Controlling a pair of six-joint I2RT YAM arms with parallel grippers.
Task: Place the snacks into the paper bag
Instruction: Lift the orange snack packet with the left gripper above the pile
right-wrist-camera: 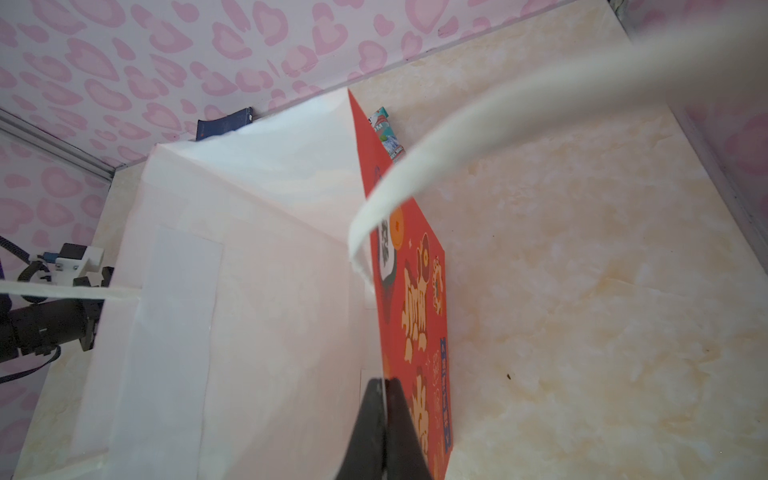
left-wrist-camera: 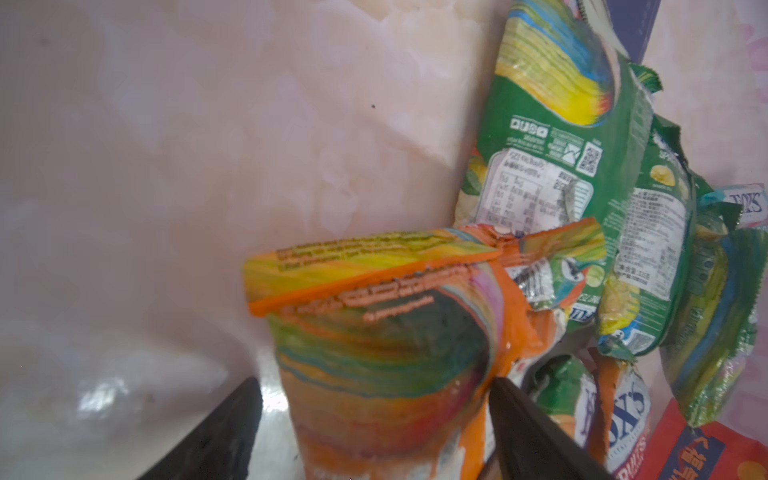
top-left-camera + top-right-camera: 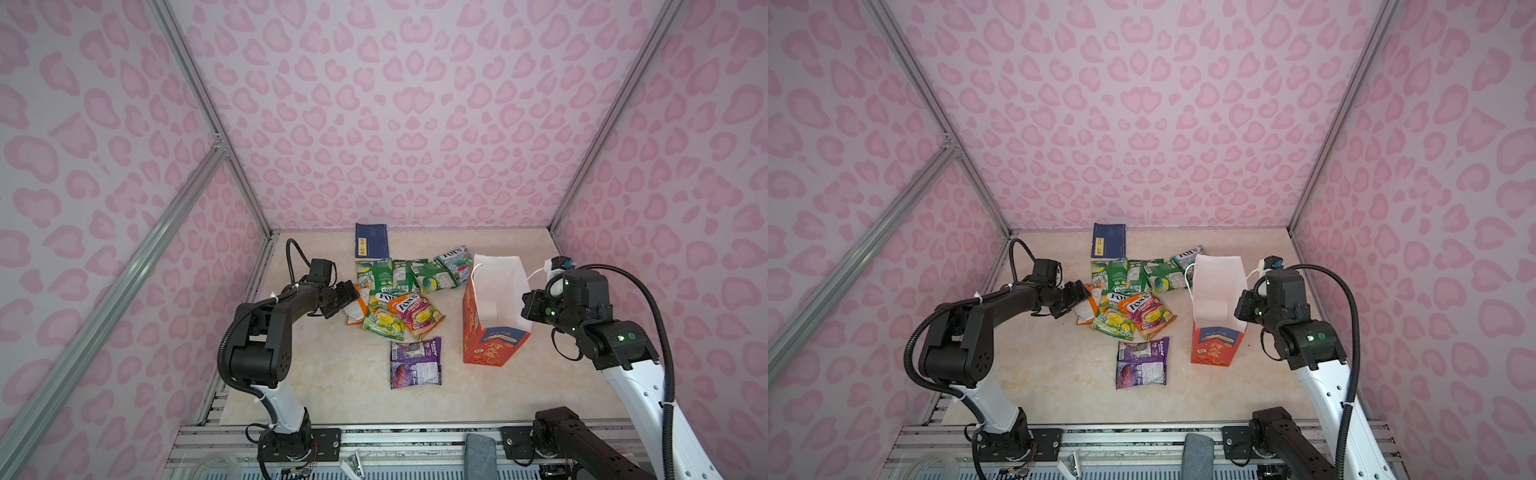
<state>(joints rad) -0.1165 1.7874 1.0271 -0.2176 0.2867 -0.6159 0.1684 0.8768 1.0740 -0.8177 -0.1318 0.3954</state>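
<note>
Left gripper: reached in low from the left to the left edge of the heap of snacks.
Left fingers: stood wide, one on each side of the orange packet. A strip of counter showed between one finger and the packet, so they straddled it without pinching it.
Orange packet: lay at the heap's left edge, crumpled, its far end partly over a green packet.
Dark-blue booklet: lay flat at the back of the counter against the wall, just behind the heap.
Green packets: lay in a row along the back of the heap, overlapping, printed backs up.
Yellow-green packet: lay in front of that row, marked "FOX'S", partly under the orange-pink packet beside it.
Purple packet: lay alone on the counter, nearer the camera than the heap and apart from it.
Teal packet: lay at the heap's right back corner, close by the bag's far left corner.
Paper bag: stood upright on the counter to the right of the snacks, mouth open, white inside, red-orange outside.
Right gripper: stood at the bag's right wall near the rim.
Right fingers: were closed tight with the top edge of the bag's wall pinched between them.
Cord handle: looped loose past the right wrist camera.
</note>
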